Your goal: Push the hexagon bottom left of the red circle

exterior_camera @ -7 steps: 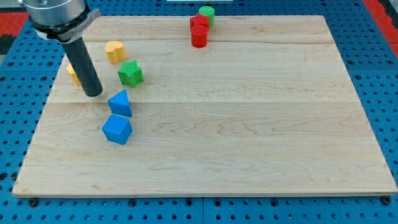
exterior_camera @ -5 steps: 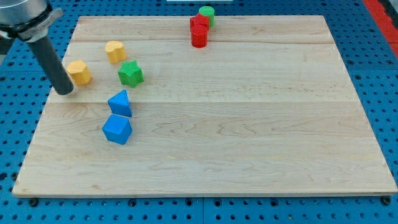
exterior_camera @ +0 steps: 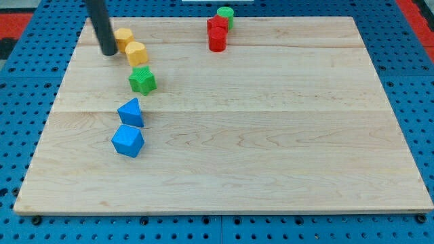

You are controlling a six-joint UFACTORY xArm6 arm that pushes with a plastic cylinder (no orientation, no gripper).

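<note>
My tip (exterior_camera: 108, 51) rests on the board near the view's top left. It is just left of a yellow block (exterior_camera: 123, 36) that looks like the hexagon and seems to touch it. A second yellow block (exterior_camera: 136, 52) lies against that one, to its lower right. The red circle (exterior_camera: 217, 41) stands far off to the right near the top edge. Another red block (exterior_camera: 217, 26) is right behind it, and a green round block (exterior_camera: 226, 14) behind that.
A green star (exterior_camera: 142, 80) lies below the yellow pair. Further down are a blue triangular block (exterior_camera: 131, 112) and a blue cube-like block (exterior_camera: 127, 141). The wooden board (exterior_camera: 271, 135) sits on a blue pegboard.
My tip swept from the left edge up and to the right. The yellow hexagon went with it towards the top. The other yellow block shifted slightly right. All other blocks stayed put.
</note>
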